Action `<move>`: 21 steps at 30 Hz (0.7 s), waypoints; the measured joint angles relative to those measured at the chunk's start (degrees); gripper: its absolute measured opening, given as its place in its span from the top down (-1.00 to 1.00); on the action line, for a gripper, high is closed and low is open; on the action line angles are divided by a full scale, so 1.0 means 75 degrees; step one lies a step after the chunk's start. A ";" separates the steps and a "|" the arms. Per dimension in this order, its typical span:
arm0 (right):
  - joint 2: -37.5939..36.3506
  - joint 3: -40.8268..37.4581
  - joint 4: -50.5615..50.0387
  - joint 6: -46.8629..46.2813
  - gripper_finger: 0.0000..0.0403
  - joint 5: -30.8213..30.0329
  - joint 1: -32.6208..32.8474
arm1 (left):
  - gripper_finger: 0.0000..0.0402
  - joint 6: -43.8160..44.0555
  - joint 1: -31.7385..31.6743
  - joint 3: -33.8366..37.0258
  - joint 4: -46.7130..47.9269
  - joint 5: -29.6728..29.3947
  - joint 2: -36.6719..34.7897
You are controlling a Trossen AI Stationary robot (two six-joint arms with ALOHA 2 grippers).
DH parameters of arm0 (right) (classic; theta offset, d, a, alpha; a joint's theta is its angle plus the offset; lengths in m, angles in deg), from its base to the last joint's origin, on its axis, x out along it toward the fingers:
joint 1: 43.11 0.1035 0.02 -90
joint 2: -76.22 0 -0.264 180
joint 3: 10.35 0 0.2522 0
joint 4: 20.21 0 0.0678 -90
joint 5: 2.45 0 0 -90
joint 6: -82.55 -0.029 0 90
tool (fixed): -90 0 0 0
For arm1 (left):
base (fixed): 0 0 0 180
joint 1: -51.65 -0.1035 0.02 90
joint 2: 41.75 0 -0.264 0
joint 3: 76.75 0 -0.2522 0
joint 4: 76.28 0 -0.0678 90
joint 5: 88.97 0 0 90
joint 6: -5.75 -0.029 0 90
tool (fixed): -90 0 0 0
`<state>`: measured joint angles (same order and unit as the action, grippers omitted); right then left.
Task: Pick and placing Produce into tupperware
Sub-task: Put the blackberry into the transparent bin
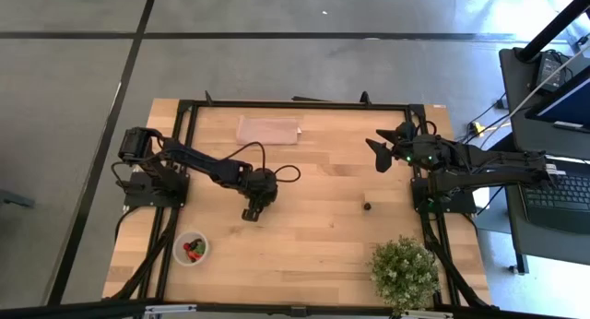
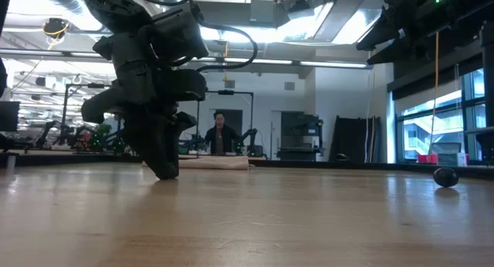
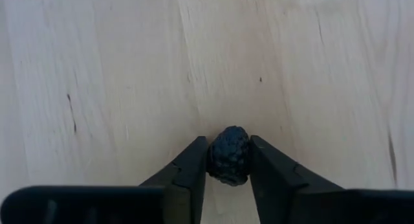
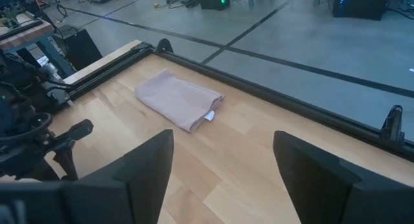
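Observation:
A dark purple-black berry (image 3: 228,153) lies on the wooden table (image 1: 313,171) near its middle, between the fingers of my left gripper (image 3: 228,162), which is shut on it. That gripper (image 1: 251,214) points steeply down, and its tips reach the tabletop in the low view (image 2: 166,171). A second dark berry (image 1: 366,206) lies loose toward the right. The round clear tupperware (image 1: 191,249), near the front left, holds red and dark produce. My right gripper (image 4: 223,179) is open, high above the table's right side (image 1: 380,153). My left gripper pinches the dark berry between its two fingers, one on each side of it (image 3: 212,160). The fingers (image 3: 187,172) come from above, slanting steeply down. The berry sits at their free ends, down at the tabletop.
A folded pinkish cloth (image 1: 269,129) lies at the far edge. A bushy green potted plant (image 1: 404,273) stands at the front right corner. A black frame rail (image 1: 295,105) runs round the table. Bare wood lies between my left gripper and the tupperware.

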<state>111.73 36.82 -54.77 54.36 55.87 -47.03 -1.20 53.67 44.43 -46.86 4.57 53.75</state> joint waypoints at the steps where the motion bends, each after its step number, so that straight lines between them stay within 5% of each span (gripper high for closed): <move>1: 0.0000 0.0000 0.0000 0.0000 -0.33 0.0000 0.0000 | 0.53 0.0066 0.0000 0.0000 -0.0001 -0.0036 0.0000; 13: 0.0000 0.0000 -0.0003 0.0031 -0.33 0.0041 0.0000 | 0.58 0.1029 -0.0003 0.0022 0.0020 0.0026 -0.0125; 21: 0.0000 0.0002 -0.0003 0.0055 -0.33 0.0043 0.0000 | 0.58 0.2036 -0.0003 0.0038 0.0944 0.0101 -0.1829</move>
<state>111.73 36.84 -54.79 54.78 56.20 -47.03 14.07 53.65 44.72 -39.78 5.33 40.03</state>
